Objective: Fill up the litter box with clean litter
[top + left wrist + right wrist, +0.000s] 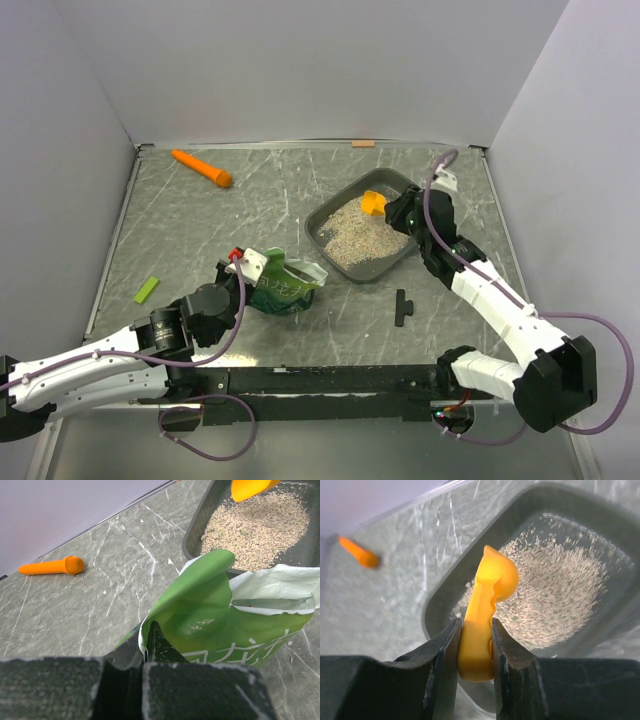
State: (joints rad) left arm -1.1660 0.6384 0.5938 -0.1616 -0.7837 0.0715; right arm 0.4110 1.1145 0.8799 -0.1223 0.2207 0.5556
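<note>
In the dark grey plastic litter box (390,265) with low walls, you have a pile of pale beige clean litter (358,232) spread over the floor. Your right claw (476,630) hangs over the box's far corner, above the edge of the litter. It is partly open and squeezes the handle of a small orange plastic scoop (490,587). Just left of the box, on the side nearer the arms, lies a shiny green plastic bag (283,287) with its top open. Your left claw (146,652) is clamped tight on the bag's edge.

Litter (358,236) in litter box (386,268), bag (281,291) left of it
</note>
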